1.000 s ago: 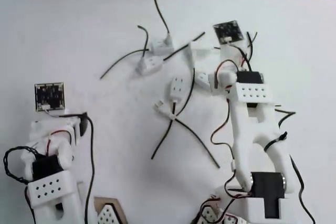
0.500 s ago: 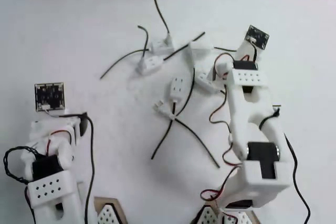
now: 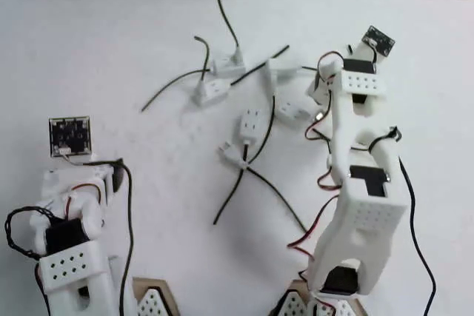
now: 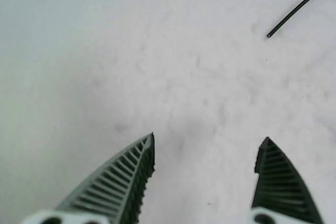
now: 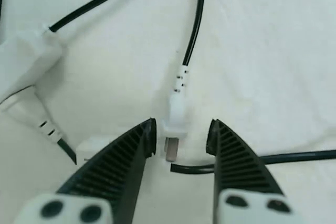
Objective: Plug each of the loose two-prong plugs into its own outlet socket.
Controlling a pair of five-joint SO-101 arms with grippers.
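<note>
White two-prong plug (image 5: 177, 109) lies on the table (image 5: 273, 66) between the fingers (image 5: 131, 156) of the right gripper (image 5: 181, 127), which stand partly open around its prong end. One finger seems to touch its flange, though that is hard to tell. Its black cord (image 5: 198, 24) runs away from the gripper. The left gripper (image 4: 208, 141) is spread wide above the table, holding nothing, near a loose cord end (image 4: 281, 25).
</note>
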